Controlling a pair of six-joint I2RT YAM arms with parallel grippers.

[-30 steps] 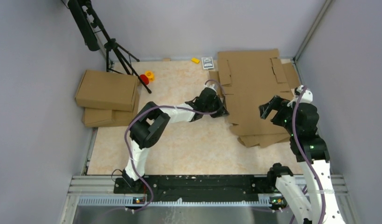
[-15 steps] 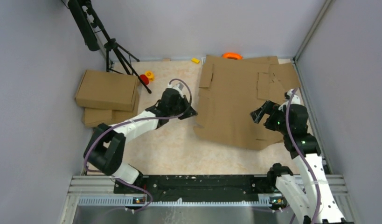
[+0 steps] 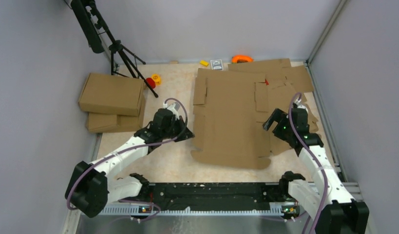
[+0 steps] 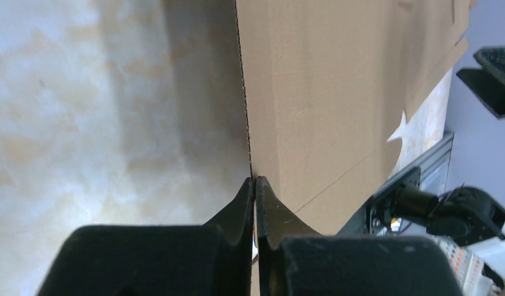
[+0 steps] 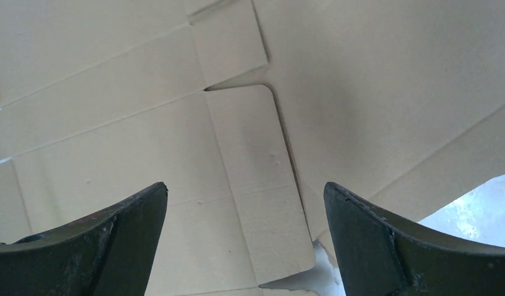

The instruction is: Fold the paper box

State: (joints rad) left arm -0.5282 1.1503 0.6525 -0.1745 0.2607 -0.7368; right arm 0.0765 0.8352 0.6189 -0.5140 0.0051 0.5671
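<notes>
The paper box point(image 3: 231, 117) is a flat brown cardboard blank with flaps and slots, lying right of the table's middle. My left gripper point(image 3: 190, 134) is at its left edge and shut on that edge. In the left wrist view the fingertips point(image 4: 255, 180) pinch the rim of the paper box point(image 4: 336, 92) just above the pale marbled tabletop. My right gripper point(image 3: 270, 122) hovers over the blank's right side flaps and stands open. The right wrist view shows the gripper point(image 5: 245, 185) wide apart above a rounded flap of the paper box point(image 5: 243, 142), holding nothing.
Other flat cardboard sheets point(image 3: 290, 78) lie at the back right. Two folded boxes point(image 3: 112, 92) are stacked at the left wall beside a black tripod point(image 3: 119, 48). Small red and orange toys point(image 3: 152, 80), a yellow piece point(image 3: 203, 63), a card point(image 3: 216, 64) and an orange ring point(image 3: 242, 59) sit along the back.
My left gripper has drawn the blank leftward and nearer, off the heap of sheets. The right arm has come nearer and lower, its gripper still open.
</notes>
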